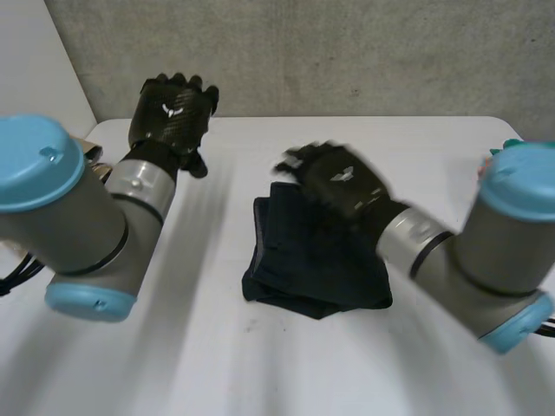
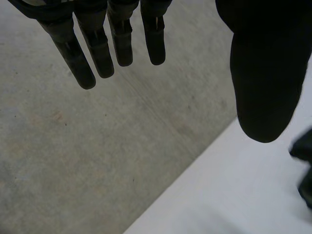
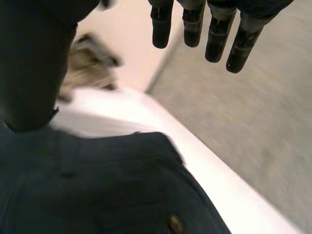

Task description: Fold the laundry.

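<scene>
Hovering over far edge of dark garment [image 1: 299,269]: right robot hand [image 1: 340,184], fingers straight and apart, holding nothing. Dark garment lies mid-desk [image 1: 191,347], partly folded, long axis roughly toward robot. Left robot hand [image 1: 173,108] well apart from garment, fingers straight, empty; right robot hand nearer.

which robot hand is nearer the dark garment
Right. The right robot hand is over the far edge of the dark garment; the left robot hand is off to one side, well apart from it.
</scene>
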`<state>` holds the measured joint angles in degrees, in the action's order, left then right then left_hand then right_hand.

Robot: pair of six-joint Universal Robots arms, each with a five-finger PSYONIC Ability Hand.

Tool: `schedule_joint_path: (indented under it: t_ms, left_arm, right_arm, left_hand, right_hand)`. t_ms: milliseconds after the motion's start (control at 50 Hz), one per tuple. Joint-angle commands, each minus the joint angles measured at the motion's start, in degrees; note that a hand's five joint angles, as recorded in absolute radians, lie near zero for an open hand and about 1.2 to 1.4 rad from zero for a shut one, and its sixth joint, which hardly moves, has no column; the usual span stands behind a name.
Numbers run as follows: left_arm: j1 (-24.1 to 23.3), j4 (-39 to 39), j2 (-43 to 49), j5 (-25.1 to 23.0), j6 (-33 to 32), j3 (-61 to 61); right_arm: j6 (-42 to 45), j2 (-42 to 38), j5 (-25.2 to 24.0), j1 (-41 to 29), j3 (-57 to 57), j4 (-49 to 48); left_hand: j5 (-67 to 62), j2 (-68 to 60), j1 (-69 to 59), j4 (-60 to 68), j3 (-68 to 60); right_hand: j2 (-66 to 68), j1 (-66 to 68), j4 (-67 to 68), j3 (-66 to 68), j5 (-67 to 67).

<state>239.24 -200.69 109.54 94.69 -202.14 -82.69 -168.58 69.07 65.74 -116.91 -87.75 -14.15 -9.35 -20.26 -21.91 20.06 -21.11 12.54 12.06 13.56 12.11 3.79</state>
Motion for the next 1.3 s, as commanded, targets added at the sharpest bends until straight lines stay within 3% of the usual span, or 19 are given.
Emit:
schedule_joint_path:
  t_ms: [20,200,360,460,600,720,820,900,980,1060,1080,1160,1220,1300]
  left_arm:
    - [-7.28,4.06,10.14,-0.46,6.23,11.56]
    - [-13.36,14.26,24.92,-4.16,6.58,23.97]
    - [-13.01,21.13,28.44,2.60,3.69,24.59]
    - [-12.66,21.22,28.53,6.21,-5.17,22.14]
    - [-12.48,20.86,28.53,5.95,-8.36,19.76]
    - [-12.40,20.86,27.04,5.69,-8.10,19.50]
    - [-12.40,19.55,23.62,4.98,-8.01,19.67]
    - [-11.69,17.62,17.74,2.44,-6.70,19.41]
    - [-10.12,17.44,12.37,-3.35,-2.31,19.41]
    - [-7.66,18.75,8.15,-15.03,2.71,19.23]
    - [-6.43,20.15,7.19,-20.54,4.28,19.06]
    - [-2.92,25.06,5.51,-32.07,6.66,18.79]
    - [-1.59,26.66,5.24,-35.35,7.20,18.79]
    - [-1.15,27.10,5.33,-35.80,7.55,18.79]
  right_arm:
    - [-12.57,1.69,6.68,8.80,0.56,11.51]
    - [-8.08,-5.34,9.14,8.98,7.50,15.56]
    - [-5.63,-14.04,9.32,6.36,12.33,16.44]
    - [-1.76,-18.00,10.28,3.54,14.36,16.18]
    - [3.86,-23.09,16.07,1.86,17.69,16.44]
    - [8.09,-22.05,18.37,1.43,18.49,16.53]
    - [8.18,-14.25,18.28,1.25,16.13,16.18]
    - [8.18,-7.92,18.54,1.42,10.52,13.47]
    - [8.26,-1.69,18.54,0.99,0.61,6.01]
    - [8.70,6.14,18.54,-1.03,-11.70,-1.20]
    - [8.71,6.69,18.54,-1.73,-14.18,-2.97]
    - [9.23,5.55,19.07,-6.30,-22.80,-12.90]
    - [9.32,2.84,20.03,-8.32,-25.62,-18.52]
    - [10.11,-2.43,22.23,-9.21,-24.85,-21.17]
  left_hand:
    - [-2.47,-1.56,0.09,1.77,-0.71]
    - [-3.15,-2.24,-0.58,2.44,-1.38]
    - [-3.15,-2.24,-0.58,2.44,-1.38]
    - [-2.64,-1.74,-0.08,1.94,-0.88]
    - [-1.46,-0.56,1.10,0.76,0.30]
    - [-1.13,-0.22,1.43,0.42,0.64]
    - [-0.96,-0.05,1.60,0.25,0.81]
    - [-0.62,0.29,1.94,-0.08,1.14]
    - [-1.80,-0.89,0.76,1.09,-0.03]
    - [-2.81,-1.90,-0.25,2.10,-1.04]
    - [-2.98,-2.07,-0.41,2.27,-1.21]
    - [-2.98,-2.07,-0.42,2.27,-1.21]
    - [-2.98,-2.07,-0.42,2.27,-1.21]
    - [-2.98,-2.07,-0.42,2.27,-1.21]
  right_hand:
    - [-2.54,-2.06,-3.56,-2.11,-3.79]
    - [-2.54,-2.06,-3.56,-2.11,-3.79]
    - [-2.54,-2.06,-3.56,-2.11,-3.79]
    - [-2.54,-2.06,-3.56,-2.11,-3.79]
    - [-2.54,-2.06,-3.56,-2.11,-3.79]
    - [-2.54,-2.06,-3.56,-2.11,-3.79]
    - [-2.54,-2.06,-3.56,-2.11,-3.79]
    - [-2.54,-2.06,-3.56,-2.11,-3.79]
    - [-2.54,-2.06,-3.56,-2.11,-3.79]
    - [-2.54,-2.06,-3.56,-2.11,-3.79]
    - [-2.54,-2.06,-3.56,-2.11,-3.79]
    - [-2.54,-2.06,-3.56,-2.11,-3.79]
    - [-2.54,-2.06,-3.56,-2.11,-3.79]
    - [-2.54,-2.06,-3.56,-2.11,-3.79]
